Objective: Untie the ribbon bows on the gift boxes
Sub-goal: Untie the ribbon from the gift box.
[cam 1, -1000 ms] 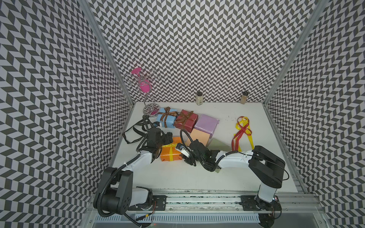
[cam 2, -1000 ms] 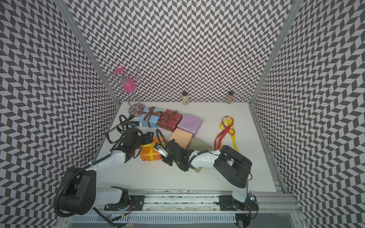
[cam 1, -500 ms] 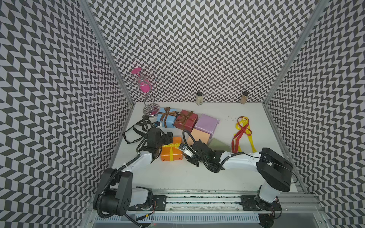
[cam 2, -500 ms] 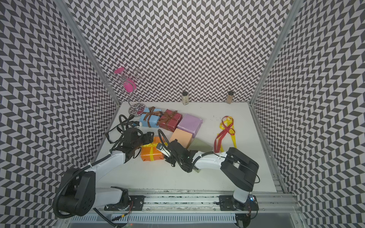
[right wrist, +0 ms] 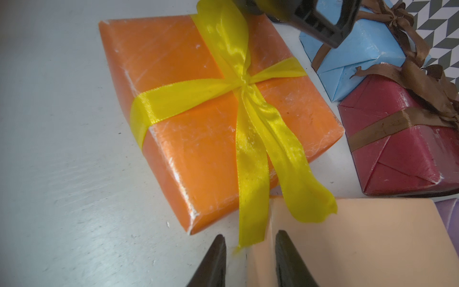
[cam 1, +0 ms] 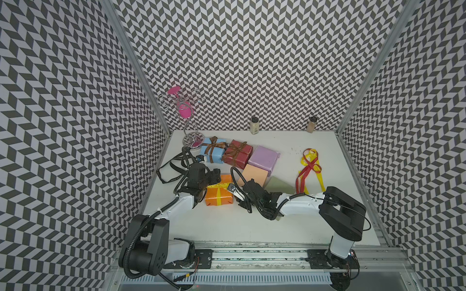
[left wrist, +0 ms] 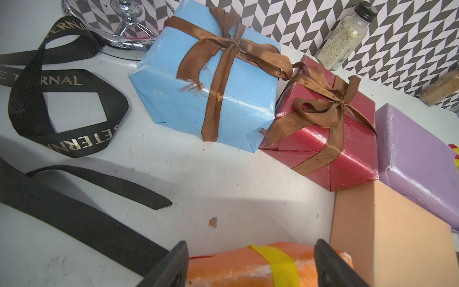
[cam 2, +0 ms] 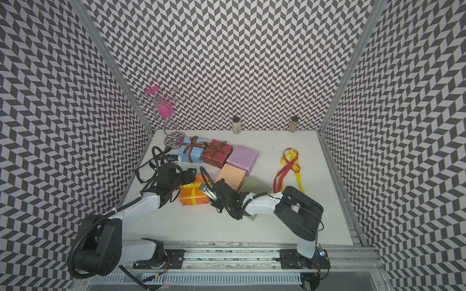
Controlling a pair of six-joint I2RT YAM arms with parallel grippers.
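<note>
Three of six bare: lilac paper-wrapped box (cam 1: 263, 158), peach box (cam 1: 254, 173), olive box (cam 1: 278, 185) | brown satin bows (left wrist: 233, 44) tied on light blue box (left wrist: 173, 82), dark red box (left wrist: 355, 149) | orange box (right wrist: 173, 119) on surface (right wrist: 62, 124), yellow shiny ribbon (right wrist: 243, 82) knotted | my right hand (right wrist: 249, 238) parted around its tail | left hand (left wrist: 250, 244) wide astride orange box, grip I cannot tell

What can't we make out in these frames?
Green box: mostly hidden under the right arm in both top views; absent from wrist views.
Orange box: cut off by the picture edge in the left wrist view; contact with the left gripper unclear.
Labels on the two jars: too small in both top views.
Black ribbon lettering: cut by the edge, left wrist view.
</note>
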